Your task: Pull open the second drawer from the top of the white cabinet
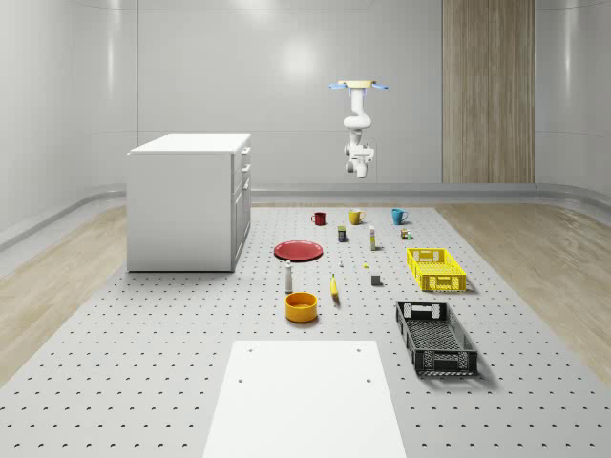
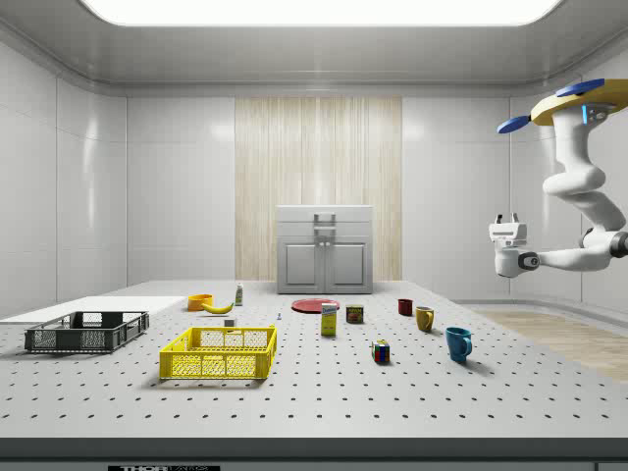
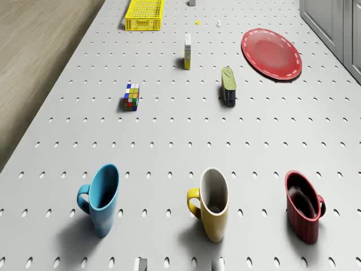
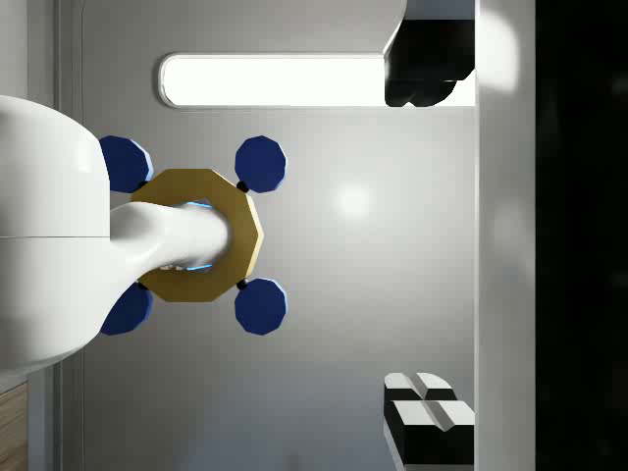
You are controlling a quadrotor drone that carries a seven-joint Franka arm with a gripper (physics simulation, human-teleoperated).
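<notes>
Nearest on the perforated table [image 1: 143, 382], in the whole-scene view, a flat white board [image 1: 305, 401] is seen, with a black crate [image 1: 436, 337] just to its right. Farther back an orange bowl [image 1: 301, 306] and a banana [image 1: 334, 288] are found near each other, and a yellow crate [image 1: 435, 268] is set beyond the black one. A red plate [image 1: 299, 251] is laid behind the bowl. The white cabinet [image 1: 181, 205] is placed at that view's left, level with the plate, its front turned to the right; the second drawer from the top [image 2: 324, 234] is seen flush with the front, shut, and is touched by nothing. Behind the plate a row of three mugs is lined up: red mug [image 1: 319, 218], yellow mug [image 1: 355, 217] and blue mug [image 1: 398, 216]. The drone [image 1: 359, 87] is seen hovering high above the far end of the table, by the mugs and well apart from the cabinet. The arm is hung below it and bent, and the gripper [image 2: 506, 220] is turned upward, toward the drone's underside. In the wrist view the fingers [image 4: 422, 78] are shown spread wide with nothing held between them.
</notes>
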